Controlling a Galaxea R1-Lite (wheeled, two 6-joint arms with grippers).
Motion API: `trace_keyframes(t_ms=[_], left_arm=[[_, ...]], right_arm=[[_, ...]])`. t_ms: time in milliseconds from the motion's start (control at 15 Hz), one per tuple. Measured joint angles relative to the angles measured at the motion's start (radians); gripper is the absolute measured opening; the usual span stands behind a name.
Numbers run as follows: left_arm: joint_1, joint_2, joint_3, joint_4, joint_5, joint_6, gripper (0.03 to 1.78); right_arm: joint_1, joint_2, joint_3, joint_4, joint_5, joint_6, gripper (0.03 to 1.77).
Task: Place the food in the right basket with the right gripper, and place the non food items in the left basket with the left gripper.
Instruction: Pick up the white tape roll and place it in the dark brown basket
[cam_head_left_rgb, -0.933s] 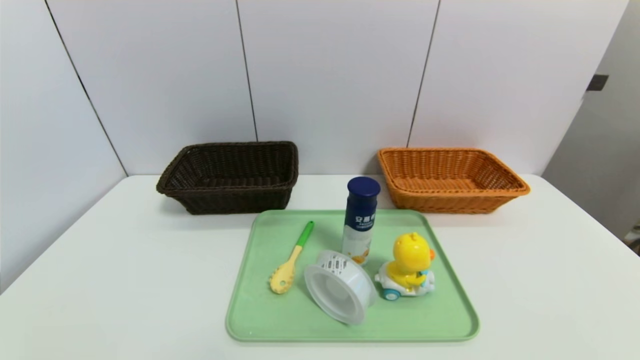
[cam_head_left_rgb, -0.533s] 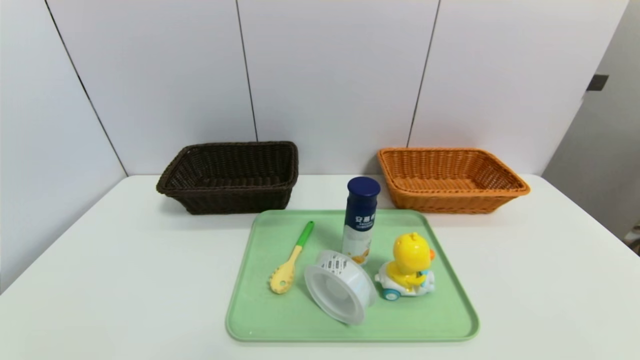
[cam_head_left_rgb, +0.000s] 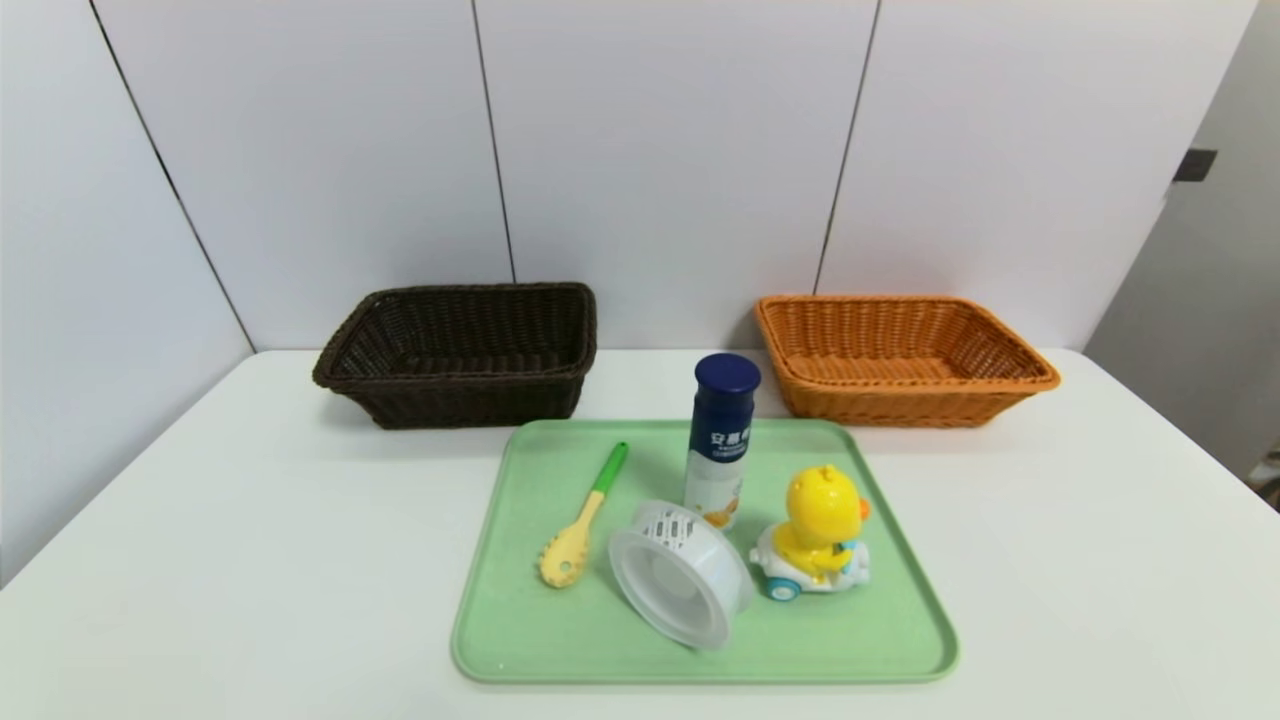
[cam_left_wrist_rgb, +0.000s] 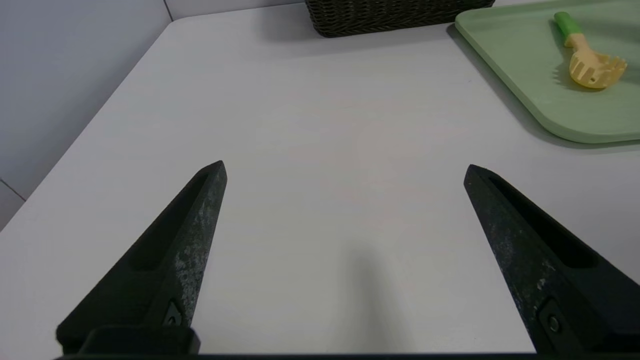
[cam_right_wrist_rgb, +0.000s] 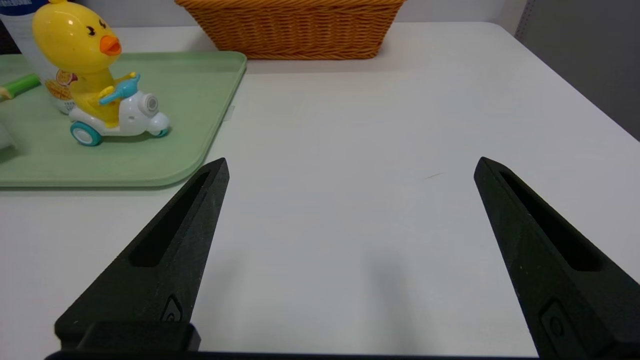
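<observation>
1. Nothing has moved since the earlier frames; you see every item where it was.
2. Your left gripper (cam_left_wrist_rgb: 345, 167) hangs over bare white table (cam_head_left_rgb: 250, 520), jaws spread wide, holding nothing.
3. Your right gripper (cam_right_wrist_rgb: 350, 165) hangs over the table right of the green tray (cam_head_left_rgb: 600, 640), jaws spread wide, also holding nothing.
4. On the tray: a green-handled yellow pasta spoon (cam_head_left_rgb: 580, 525), a clear plastic cup (cam_head_left_rgb: 680, 585) on its side, a duck scooter toy (cam_head_left_rgb: 815, 535).
5. A blue-capped drink bottle (cam_head_left_rgb: 720, 440) stands upright; its label carries white Chinese characters you cannot fully read.
6. Dark brown basket (cam_head_left_rgb: 460, 350) sits behind the tray on the left, orange basket (cam_head_left_rgb: 900, 355) on the right.
</observation>
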Motion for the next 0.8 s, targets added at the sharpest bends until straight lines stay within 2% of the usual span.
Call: trace_keyframes(t_ms=[467,600,800], left_arm=[[0.000,0.000,-0.008,0.004,-0.011,0.003,1.69],[-0.001,0.013,-0.067,0.024,-0.035,-0.010,1.69],[-0.002,0.112,-0.195,0.086,-0.049,-0.047,1.69]], right_arm=[[0.000,0.000,-0.001,-0.006,-0.003,0.006,1.69],[0.001,0.000,-0.038,0.009,-0.002,0.010,1.69],[0.000,0.021,-0.162,0.107,0.008,0.014,1.69]])
